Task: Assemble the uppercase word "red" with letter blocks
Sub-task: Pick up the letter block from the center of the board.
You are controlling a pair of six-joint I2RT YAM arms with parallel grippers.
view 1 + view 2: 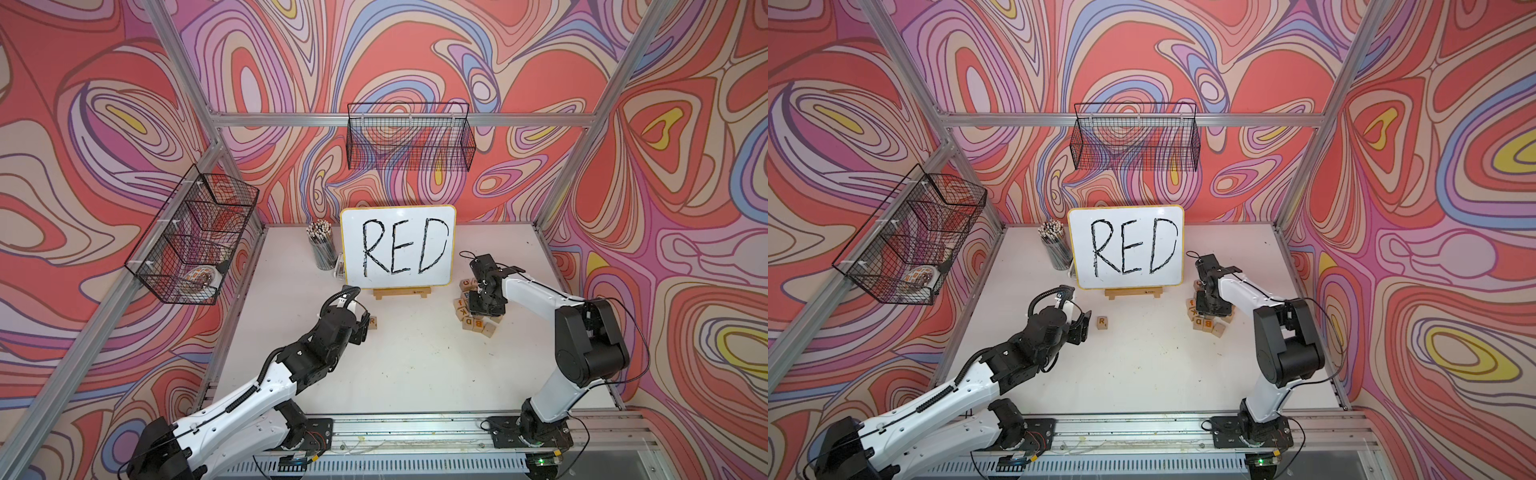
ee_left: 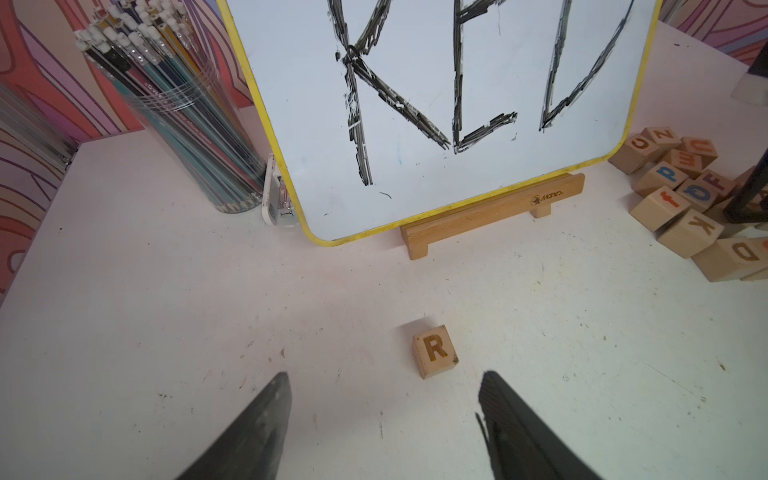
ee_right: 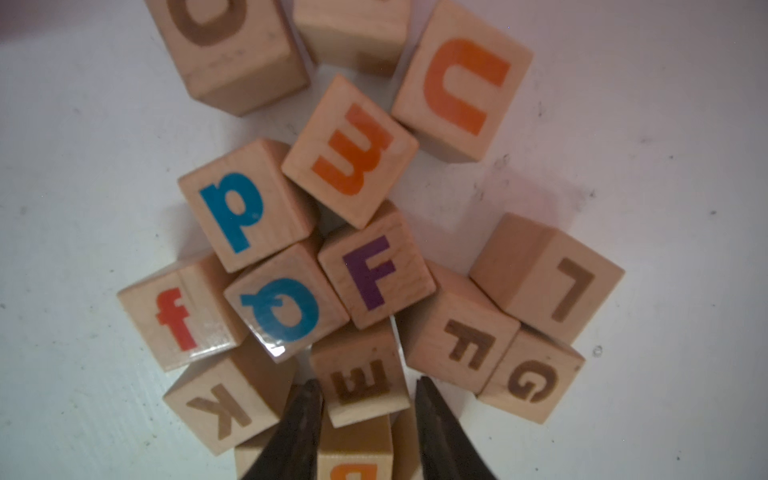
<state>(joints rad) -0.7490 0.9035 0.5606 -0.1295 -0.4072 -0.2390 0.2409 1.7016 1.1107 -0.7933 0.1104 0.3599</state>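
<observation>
Right wrist: right gripper (image 3: 368, 383) flanks E block (image 3: 358, 370); hidden in top views.

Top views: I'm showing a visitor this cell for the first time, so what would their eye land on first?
The swirling red, pink and purple walls dominate, with the yellow-rimmed whiteboard reading RED standing at the back of the white table. A lone R block lies before the open left gripper. The right gripper is down in the heap of letter blocks beside the board, straddling the E block.
</observation>
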